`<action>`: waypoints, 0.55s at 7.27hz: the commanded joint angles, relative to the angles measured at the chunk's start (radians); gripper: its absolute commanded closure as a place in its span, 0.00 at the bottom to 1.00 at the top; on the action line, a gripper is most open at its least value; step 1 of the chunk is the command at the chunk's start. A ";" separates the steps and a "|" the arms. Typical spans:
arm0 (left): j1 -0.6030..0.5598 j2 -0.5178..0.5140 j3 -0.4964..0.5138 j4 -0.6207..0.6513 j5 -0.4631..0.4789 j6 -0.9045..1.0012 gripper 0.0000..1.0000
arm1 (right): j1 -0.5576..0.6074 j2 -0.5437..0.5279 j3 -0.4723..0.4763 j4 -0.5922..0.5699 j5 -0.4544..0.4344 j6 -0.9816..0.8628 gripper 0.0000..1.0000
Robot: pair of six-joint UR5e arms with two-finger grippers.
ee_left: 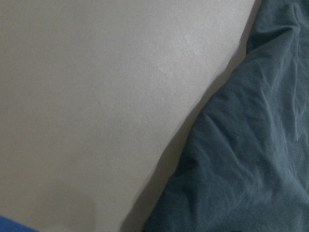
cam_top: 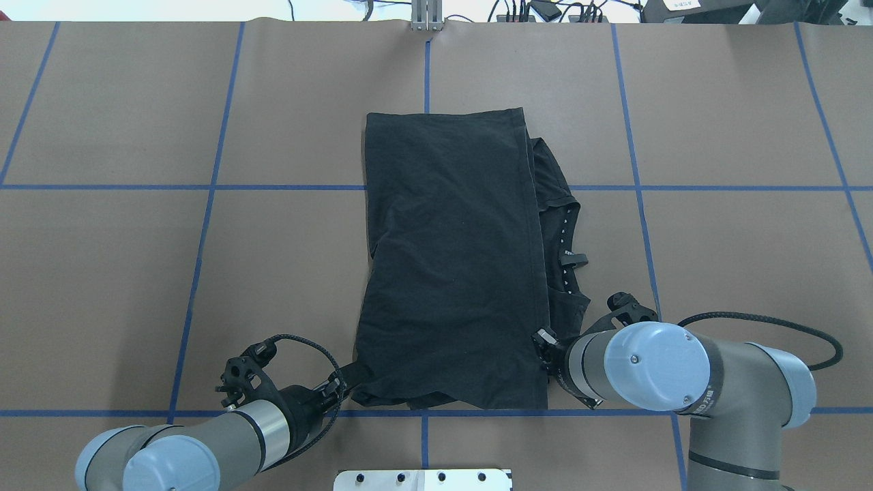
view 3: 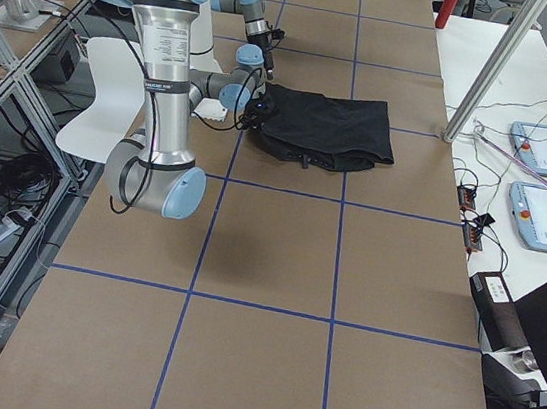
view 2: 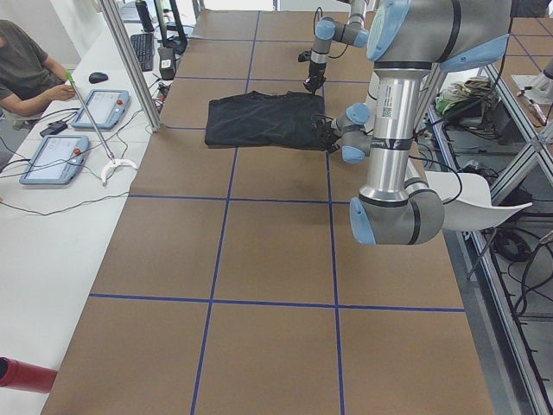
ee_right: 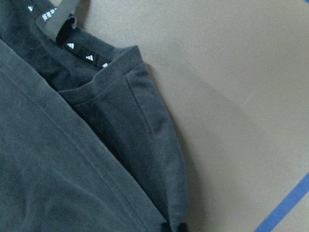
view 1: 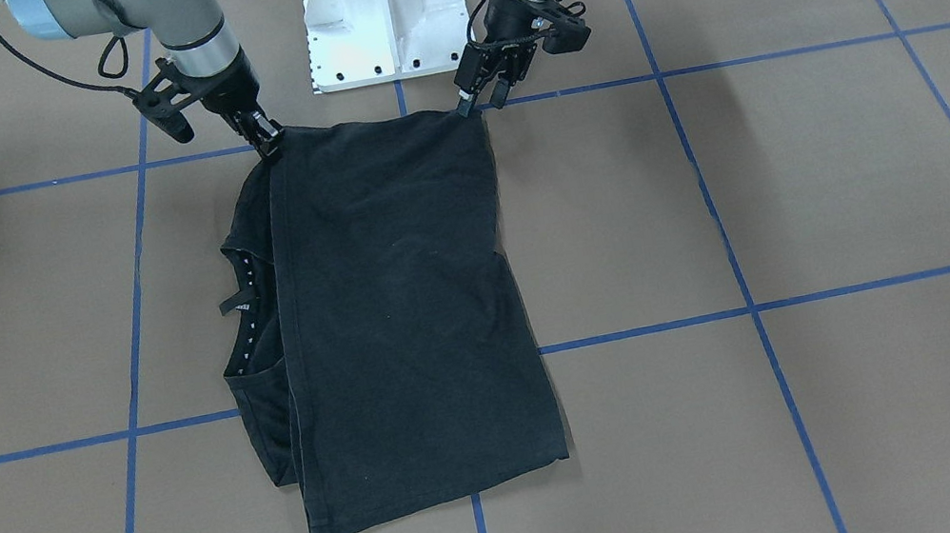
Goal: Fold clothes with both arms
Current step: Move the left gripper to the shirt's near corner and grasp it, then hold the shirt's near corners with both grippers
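The black T-shirt (view 1: 406, 317) (cam_top: 450, 259) lies flat on the brown table, folded lengthwise. Its collar with small white logos (view 1: 243, 295) (ee_right: 79, 53) peeks out on my right side. My right gripper (view 1: 268, 142) (cam_top: 543, 339) is shut on the near right corner of the shirt, and its dark tips pinch the hem (ee_right: 172, 227) in the right wrist view. At the near left corner my left gripper (view 1: 483, 99) (cam_top: 351, 378) stands open, one finger touching the cloth edge. The left wrist view holds only the cloth (ee_left: 241, 169) beside bare table. No graphic shows.
The white slotted base block (view 1: 384, 21) (cam_top: 423, 479) stands just behind the shirt's near edge, between the arms. Blue tape lines (view 1: 827, 294) grid the table. A seated person (view 2: 26, 69) and tablets (view 2: 104, 108) (view 3: 544, 215) are on a side bench beyond the far edge.
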 commanded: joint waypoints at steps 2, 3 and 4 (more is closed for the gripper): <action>-0.006 -0.069 0.077 0.001 0.000 0.002 0.17 | 0.002 -0.001 0.000 0.000 0.000 0.000 1.00; -0.007 -0.069 0.069 0.001 0.000 0.004 0.20 | 0.002 0.001 0.002 0.000 0.000 0.000 1.00; -0.009 -0.069 0.066 0.001 0.000 0.002 0.30 | 0.002 0.002 0.002 0.000 0.000 0.000 1.00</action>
